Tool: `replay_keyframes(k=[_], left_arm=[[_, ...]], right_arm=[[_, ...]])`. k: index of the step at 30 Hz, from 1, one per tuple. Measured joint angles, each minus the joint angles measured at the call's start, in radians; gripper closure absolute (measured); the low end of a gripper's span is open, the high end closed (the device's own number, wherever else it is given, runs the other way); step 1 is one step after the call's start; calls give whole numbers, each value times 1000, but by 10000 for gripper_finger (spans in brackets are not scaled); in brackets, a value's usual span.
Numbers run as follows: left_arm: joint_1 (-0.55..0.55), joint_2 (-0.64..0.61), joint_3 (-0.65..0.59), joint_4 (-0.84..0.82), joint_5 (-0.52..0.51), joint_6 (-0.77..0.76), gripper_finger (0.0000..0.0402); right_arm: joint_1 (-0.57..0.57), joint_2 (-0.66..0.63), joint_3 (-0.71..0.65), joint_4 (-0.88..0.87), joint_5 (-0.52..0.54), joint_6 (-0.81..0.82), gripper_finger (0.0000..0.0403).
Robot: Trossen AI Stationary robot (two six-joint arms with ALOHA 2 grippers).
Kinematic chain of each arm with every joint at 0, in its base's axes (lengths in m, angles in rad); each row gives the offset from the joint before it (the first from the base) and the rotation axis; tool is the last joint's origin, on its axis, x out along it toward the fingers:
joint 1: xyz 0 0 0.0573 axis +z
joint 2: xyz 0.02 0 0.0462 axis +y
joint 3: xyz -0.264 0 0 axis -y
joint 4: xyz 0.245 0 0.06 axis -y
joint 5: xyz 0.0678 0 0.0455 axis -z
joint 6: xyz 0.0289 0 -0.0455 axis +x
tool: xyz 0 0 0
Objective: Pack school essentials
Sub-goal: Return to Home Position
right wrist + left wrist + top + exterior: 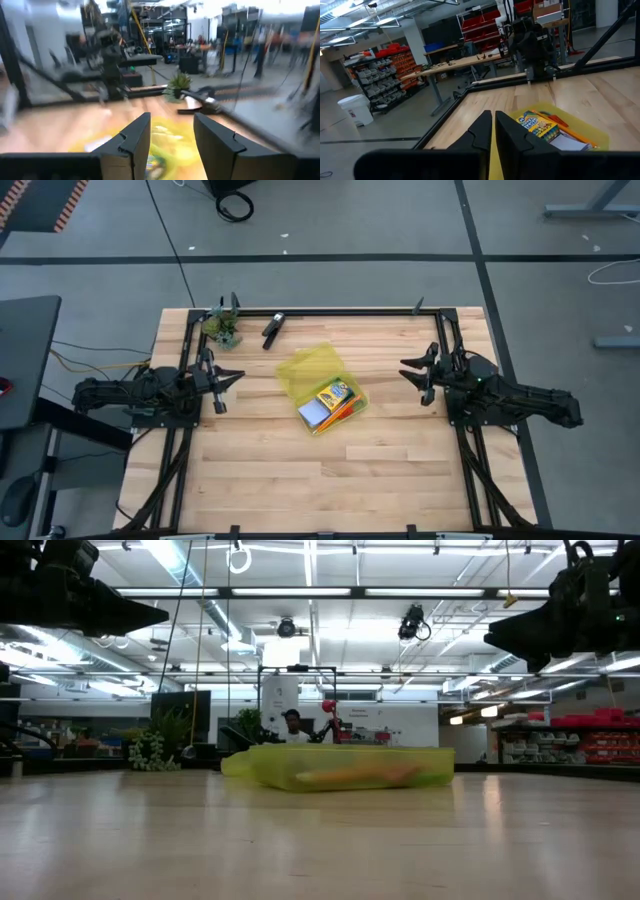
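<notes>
High view shows the crayon box (335, 393) and note pad (312, 416) lying in the open yellow case (303, 366), which sits between the left gripper (225, 385), pinched narrow, and the right gripper (415, 375), partly open; both are empty. A low swing homeward could clip the case wall and spill it.

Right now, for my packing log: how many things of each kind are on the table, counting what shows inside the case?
Translucent yellow case: 1
Crayon box: 1
Note pad: 1
Small plant: 1
Black clip-like object: 1
Red item in the case: 1
Total: 6, plus orange pencils in the case, too merged to count.
</notes>
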Motion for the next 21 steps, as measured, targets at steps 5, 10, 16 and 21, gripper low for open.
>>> replay_keyframes(k=[5,10,16,21], left_arm=[[0,0,0,0,0,0,377],[0,0,0,0,0,0,380],[0,0,0,0,0,0,370],[0,0,0,0,0,0,368]], right_arm=[[-3,0,0,0,0,-328,246],[-3,0,0,0,0,-391,246],[-3,0,0,0,0,-372,246],[-3,0,0,0,0,-371,246]])
